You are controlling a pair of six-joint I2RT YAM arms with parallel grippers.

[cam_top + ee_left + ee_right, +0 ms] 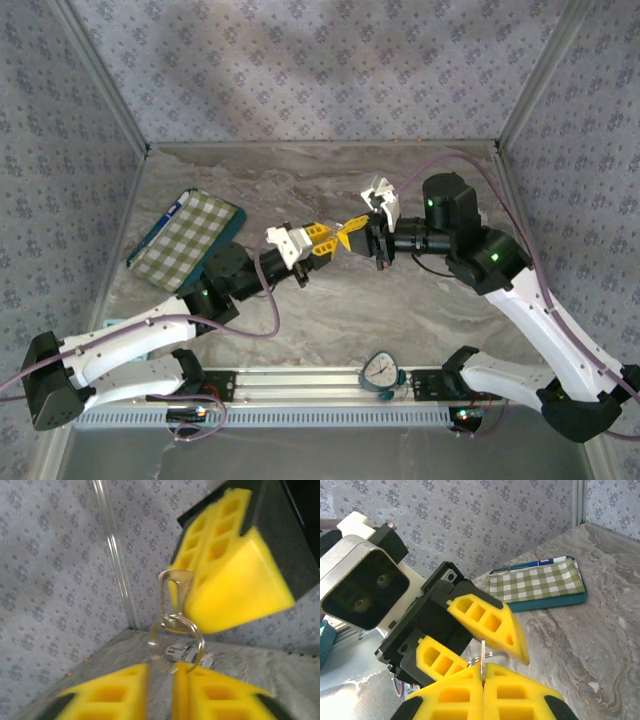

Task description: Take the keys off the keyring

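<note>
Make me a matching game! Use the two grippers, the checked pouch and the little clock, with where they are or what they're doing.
Things:
1. left gripper
2. right gripper
3. checked pouch
4. little clock

Places or states:
a. lies flat on the table
b. shut on the key
c. at the metal rail
d. open

Pairs: 1-d, 2-b, 3-a, 4-c.

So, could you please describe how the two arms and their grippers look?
Both arms, left arm and right arm, have white shells with black joints, some showing small green lights. A thin purple-grey cable runs loosely along each. The left gripper and right gripper have black bodies, a white camera box, and wedge-shaped yellow fingers with rectangular hollows.
</note>
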